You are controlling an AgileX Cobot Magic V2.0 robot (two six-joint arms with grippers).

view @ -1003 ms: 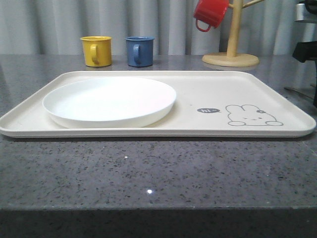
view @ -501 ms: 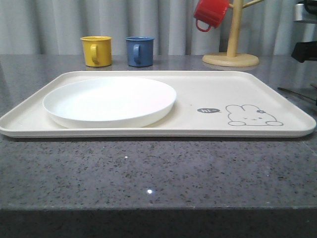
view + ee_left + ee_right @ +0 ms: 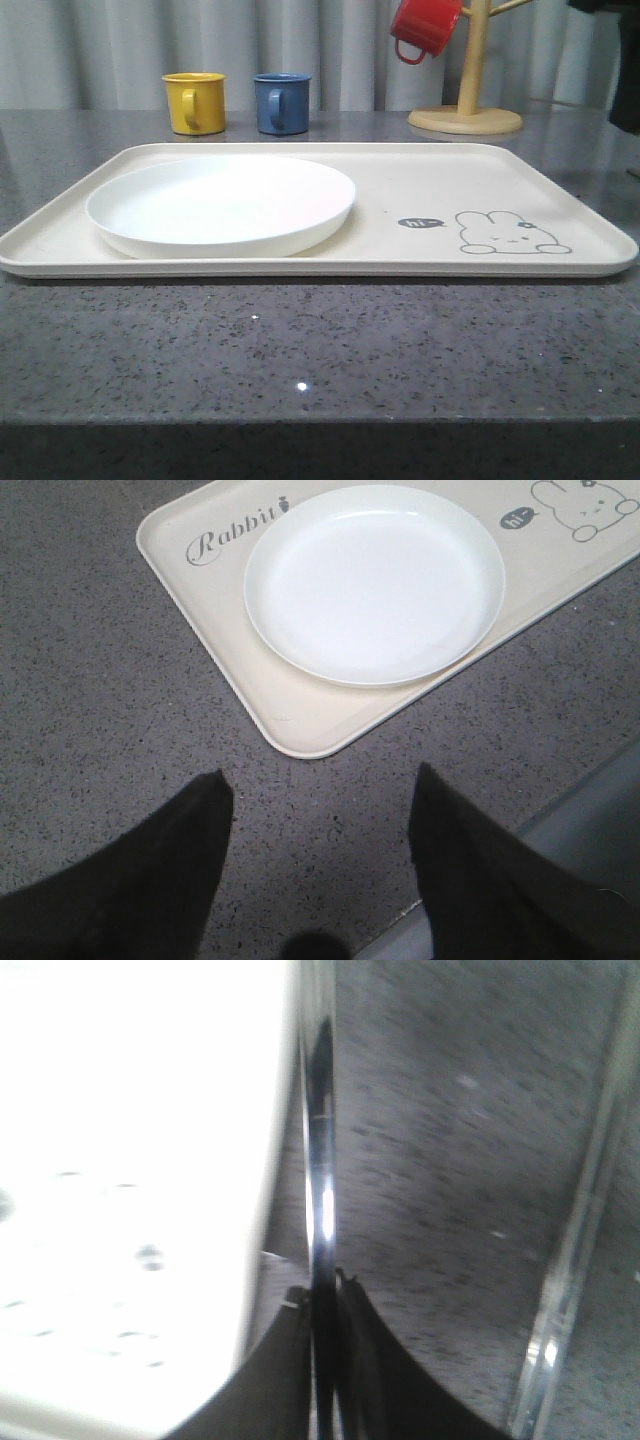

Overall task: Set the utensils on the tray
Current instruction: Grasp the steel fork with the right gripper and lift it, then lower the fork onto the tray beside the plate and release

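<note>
The cream tray (image 3: 430, 180) with the rabbit drawing lies across the counter. My right gripper (image 3: 322, 1285) is shut on a slim shiny utensil (image 3: 320, 1160) that runs up from between its fingers, just beside the tray's bright rim (image 3: 270, 1160). Blur hides which utensil it is. A second shiny utensil (image 3: 580, 1230) lies on the grey counter farther from the tray. Part of my right arm (image 3: 625, 60) is dark at the far right edge. My left gripper (image 3: 322, 800) stands open over bare counter, short of the tray's near left corner (image 3: 300, 742), with nothing between its fingers.
A round white plate (image 3: 220, 205) sits on the tray's left half. A yellow mug (image 3: 195, 102) and a blue mug (image 3: 282, 103) stand behind the tray. A wooden mug tree (image 3: 468, 95) with a red mug (image 3: 425, 25) stands back right. The counter's front edge (image 3: 320, 425) is near.
My right arm has risen at the right edge of the front view. The thin utensil that lay on the counter right of the tray no longer shows there. The left side is unchanged.
</note>
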